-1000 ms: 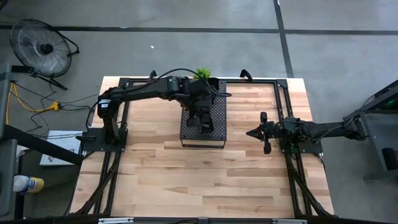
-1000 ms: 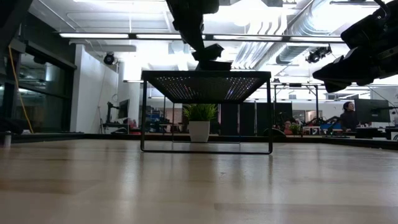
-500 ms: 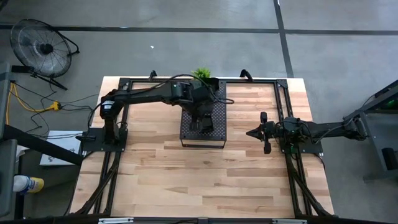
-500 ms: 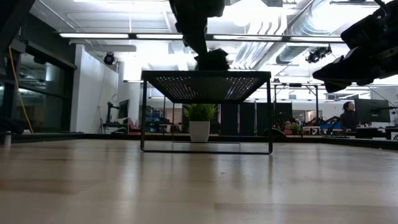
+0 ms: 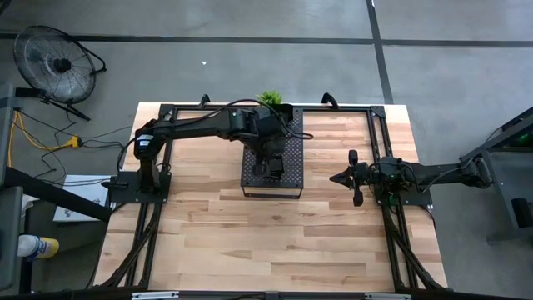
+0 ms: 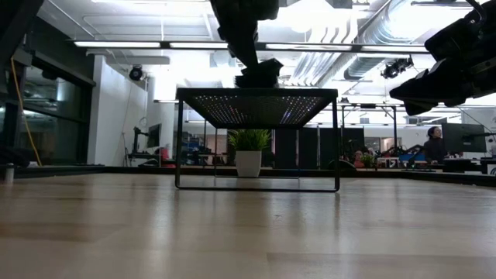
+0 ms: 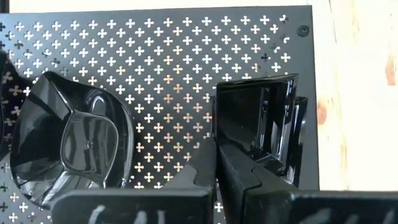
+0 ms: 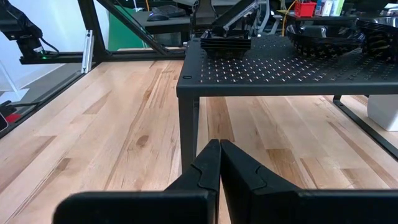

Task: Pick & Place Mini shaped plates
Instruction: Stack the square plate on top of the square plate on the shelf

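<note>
Left pincer [image 7: 214,163], frame bottom centre: clamped on the glossy black square plate [image 7: 258,121], resting on the dark perforated metal tray [image 7: 168,56]. Step: placing, likely. Next: release. Right pincer [image 8: 219,163]: closed, idle.

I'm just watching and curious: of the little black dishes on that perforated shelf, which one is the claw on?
The square dish near the tray's corner: the left claw is shut on its rim. The rounded dish lies apart, untouched.

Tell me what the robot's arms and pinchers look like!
Both arms are dark, jointed and thin, with black cables looping along them. The left gripper and right gripper each have two black, pointed, wedge-shaped fingers. Faint pale scribbles mark the left one's base.
</note>
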Tool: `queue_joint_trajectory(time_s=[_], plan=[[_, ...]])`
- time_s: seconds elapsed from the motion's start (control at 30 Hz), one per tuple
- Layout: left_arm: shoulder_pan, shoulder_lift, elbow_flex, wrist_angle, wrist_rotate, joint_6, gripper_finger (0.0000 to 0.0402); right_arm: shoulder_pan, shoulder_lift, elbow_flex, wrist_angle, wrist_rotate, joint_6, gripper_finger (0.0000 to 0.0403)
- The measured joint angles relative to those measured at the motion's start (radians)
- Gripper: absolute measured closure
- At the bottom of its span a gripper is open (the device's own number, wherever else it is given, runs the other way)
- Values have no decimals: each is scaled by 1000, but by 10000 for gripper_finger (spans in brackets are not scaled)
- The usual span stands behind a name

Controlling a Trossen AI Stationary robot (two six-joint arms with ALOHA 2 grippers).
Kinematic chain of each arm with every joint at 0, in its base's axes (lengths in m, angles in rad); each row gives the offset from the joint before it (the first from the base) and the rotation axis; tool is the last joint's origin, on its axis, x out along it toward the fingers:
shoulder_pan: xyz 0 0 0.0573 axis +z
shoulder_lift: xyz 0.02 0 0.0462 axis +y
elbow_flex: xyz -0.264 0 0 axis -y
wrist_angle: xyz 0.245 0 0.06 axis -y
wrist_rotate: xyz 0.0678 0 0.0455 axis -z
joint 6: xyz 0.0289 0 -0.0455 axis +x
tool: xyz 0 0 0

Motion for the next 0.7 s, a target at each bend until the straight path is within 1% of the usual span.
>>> queue_joint_trajectory(time_s=[0.3,0.47,0.7], plan=[[0,0,0,-7,2,59,401,0,0,0,0,0,0,398],[0,0,0,-43,32,89,401,0,0,0,0,0,0,398],[0,0,0,-51,34,134,401,0,0,0,0,0,0,398]])
